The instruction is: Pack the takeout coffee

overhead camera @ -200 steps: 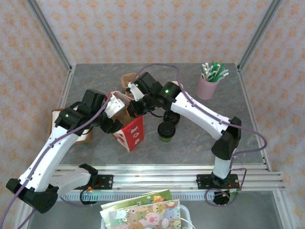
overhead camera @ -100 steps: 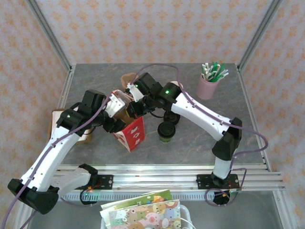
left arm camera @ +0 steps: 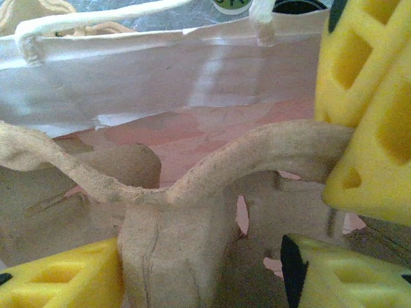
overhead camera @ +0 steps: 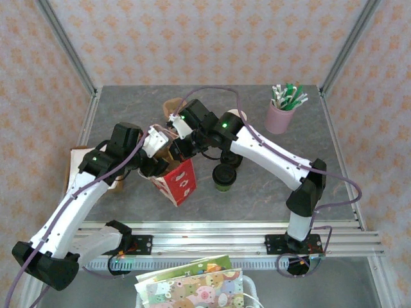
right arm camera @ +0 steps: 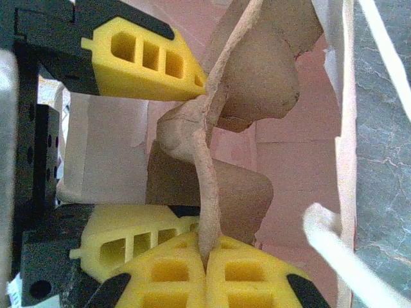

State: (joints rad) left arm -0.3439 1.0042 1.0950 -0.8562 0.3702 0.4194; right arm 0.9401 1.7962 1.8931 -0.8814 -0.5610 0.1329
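The takeout coffee, a green cup with a black lid, stands on the table just right of the red paper bag; its base peeks over the bag's rim. A brown pulp cup carrier hangs inside the bag's mouth. My right gripper is shut on the carrier's thin upright edge. My left gripper straddles the carrier's middle post. One finger lies against the post and a gap shows at the other. From above, both grippers meet over the bag.
A loose black lid lies behind the coffee. A pink cup of straws stands at the back right, a brown piece at the back centre, a flat brown board at the left edge. The bag's white handle hangs close.
My left gripper's jaws have narrowed around the carrier's post. Both arms and the bag have shifted slightly; the right gripper stays clamped on the carrier.
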